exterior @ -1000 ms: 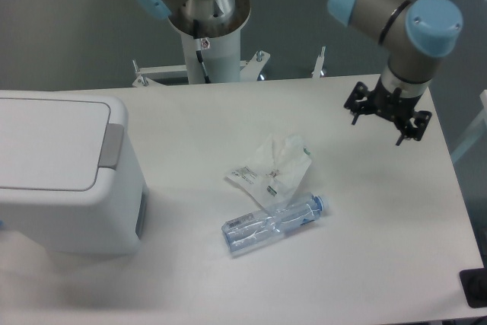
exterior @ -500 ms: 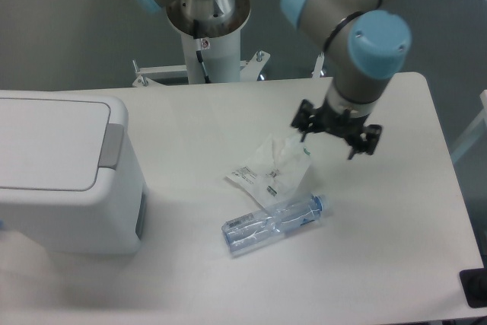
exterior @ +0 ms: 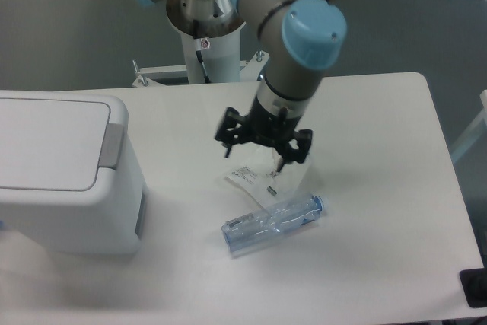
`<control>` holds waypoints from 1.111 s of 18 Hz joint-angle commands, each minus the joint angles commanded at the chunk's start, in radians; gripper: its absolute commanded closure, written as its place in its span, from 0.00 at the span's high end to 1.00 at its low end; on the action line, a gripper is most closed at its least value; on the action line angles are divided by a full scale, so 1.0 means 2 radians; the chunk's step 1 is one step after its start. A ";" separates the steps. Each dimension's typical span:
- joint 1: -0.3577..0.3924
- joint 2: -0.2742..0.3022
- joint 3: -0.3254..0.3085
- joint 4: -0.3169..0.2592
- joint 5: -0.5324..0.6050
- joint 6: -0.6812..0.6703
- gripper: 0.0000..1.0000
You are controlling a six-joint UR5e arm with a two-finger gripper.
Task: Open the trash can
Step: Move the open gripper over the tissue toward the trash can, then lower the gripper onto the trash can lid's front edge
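Note:
The trash can (exterior: 68,211) is a big white boxy bin at the table's left edge. Its flat lid (exterior: 46,142) lies down, with the grey push tab (exterior: 112,146) on its right side. My gripper (exterior: 262,154) hangs open over the middle of the table, well to the right of the tab and apart from the bin. Nothing is between its fingers. It hovers high above a crumpled wrapper.
A crumpled clear plastic wrapper (exterior: 262,180) lies under the gripper, and a clear water bottle (exterior: 274,222) with a blue cap lies on its side just in front of it. The arm's white pedestal (exterior: 205,51) stands behind the table's far edge.
The arm has swung left from the table's far right corner to the middle, above the wrapper. The gripper has stayed open. The bin, bottle and wrapper have not moved.

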 joint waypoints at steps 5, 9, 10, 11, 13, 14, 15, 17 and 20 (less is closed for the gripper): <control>-0.034 -0.001 0.021 0.007 -0.023 -0.088 1.00; -0.058 -0.015 0.050 0.007 -0.024 -0.141 1.00; -0.067 -0.017 0.054 0.008 -0.024 -0.150 1.00; -0.071 -0.018 0.054 0.008 -0.024 -0.159 1.00; -0.080 -0.017 0.048 0.008 -0.022 -0.163 1.00; -0.082 -0.016 0.046 0.008 -0.022 -0.163 1.00; -0.083 -0.016 0.046 0.008 -0.022 -0.163 1.00; -0.088 -0.017 0.046 0.008 -0.022 -0.164 1.00; -0.095 -0.018 0.041 0.008 -0.019 -0.168 1.00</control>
